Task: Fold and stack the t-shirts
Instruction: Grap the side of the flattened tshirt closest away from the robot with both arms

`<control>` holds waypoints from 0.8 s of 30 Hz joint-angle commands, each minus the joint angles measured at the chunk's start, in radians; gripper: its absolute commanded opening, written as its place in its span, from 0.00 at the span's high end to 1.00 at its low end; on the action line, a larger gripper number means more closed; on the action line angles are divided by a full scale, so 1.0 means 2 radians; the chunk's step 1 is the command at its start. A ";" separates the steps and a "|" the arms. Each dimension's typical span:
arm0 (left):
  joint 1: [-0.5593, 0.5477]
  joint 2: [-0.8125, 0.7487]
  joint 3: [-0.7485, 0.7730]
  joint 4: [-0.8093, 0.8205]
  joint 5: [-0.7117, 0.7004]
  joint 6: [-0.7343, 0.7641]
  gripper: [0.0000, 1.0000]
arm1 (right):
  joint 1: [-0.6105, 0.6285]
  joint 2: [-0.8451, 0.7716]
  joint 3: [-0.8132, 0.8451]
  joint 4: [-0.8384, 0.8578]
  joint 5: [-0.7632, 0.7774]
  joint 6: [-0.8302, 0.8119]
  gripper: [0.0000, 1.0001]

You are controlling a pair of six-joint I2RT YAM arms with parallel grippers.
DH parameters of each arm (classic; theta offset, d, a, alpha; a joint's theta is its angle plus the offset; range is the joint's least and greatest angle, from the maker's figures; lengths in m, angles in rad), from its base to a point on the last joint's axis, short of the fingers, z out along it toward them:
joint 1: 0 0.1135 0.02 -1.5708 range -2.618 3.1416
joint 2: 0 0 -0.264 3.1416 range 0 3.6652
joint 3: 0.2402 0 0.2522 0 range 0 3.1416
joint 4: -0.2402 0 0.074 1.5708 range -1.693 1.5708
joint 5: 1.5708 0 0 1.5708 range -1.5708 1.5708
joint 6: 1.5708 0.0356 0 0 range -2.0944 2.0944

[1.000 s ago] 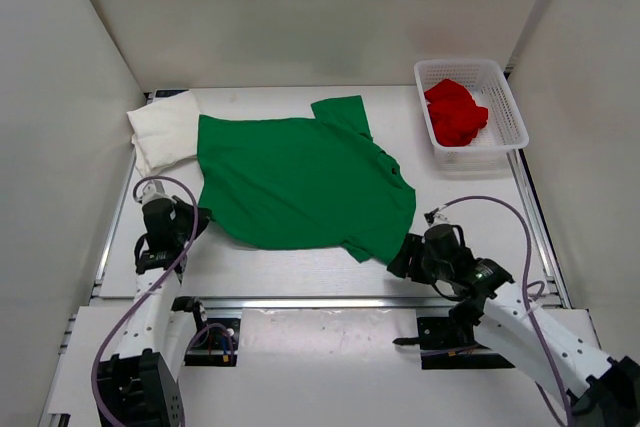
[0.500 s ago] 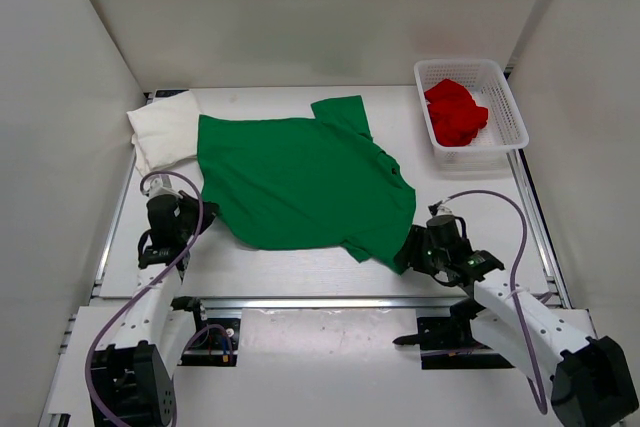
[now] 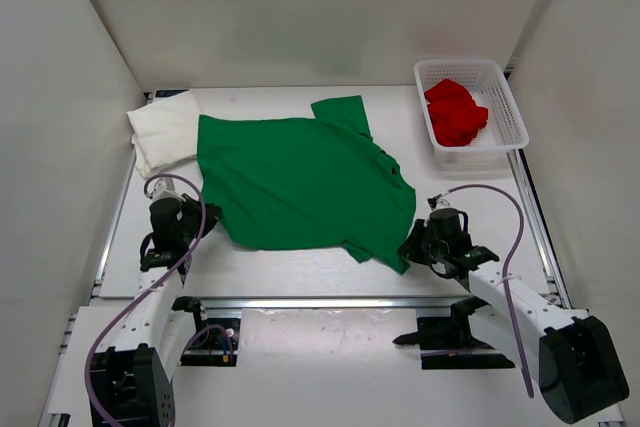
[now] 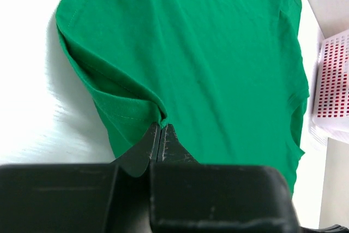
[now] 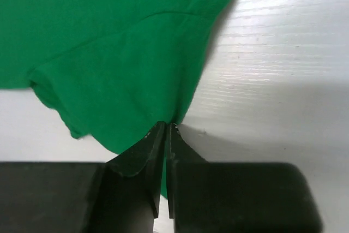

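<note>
Top external view, and the green shirt [image 3: 300,182] lies spread flat mid-table, its left end touching the folded white shirt [image 3: 165,132]. Hem to the left, neck to the right, so its long axis runs across the table. The left gripper [image 4: 162,126] is pinched tight on the near hem corner, the right gripper [image 5: 165,126] on the near sleeve edge. Best bet, I'd say: lift both evenly and carry that near edge over to the far one, keeping it taut.

Green shirt [image 3: 300,179]: spread flat, centre, sleeve toward 1 o'clock.
White shirt [image 3: 165,132]: folded, 10 o'clock, edge under the green.
Red shirt [image 3: 456,112]: crumpled, 2 o'clock, in basket [image 3: 513,112].
</note>
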 commanded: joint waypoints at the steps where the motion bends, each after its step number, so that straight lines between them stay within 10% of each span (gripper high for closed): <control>1: -0.001 -0.010 0.001 0.002 0.005 0.001 1.00 | 0.030 0.004 0.005 0.020 -0.016 0.002 0.99; 10: 0.017 0.014 0.042 0.000 0.013 0.007 1.00 | 0.203 -0.033 0.188 -0.117 -0.040 0.053 1.00; 17: 0.032 0.029 0.052 0.007 0.012 0.003 1.00 | -0.037 0.030 0.117 -0.006 -0.168 -0.002 1.00; 24: 0.023 0.034 0.049 0.008 0.003 0.006 1.00 | -0.081 0.154 0.155 0.048 -0.146 -0.033 0.90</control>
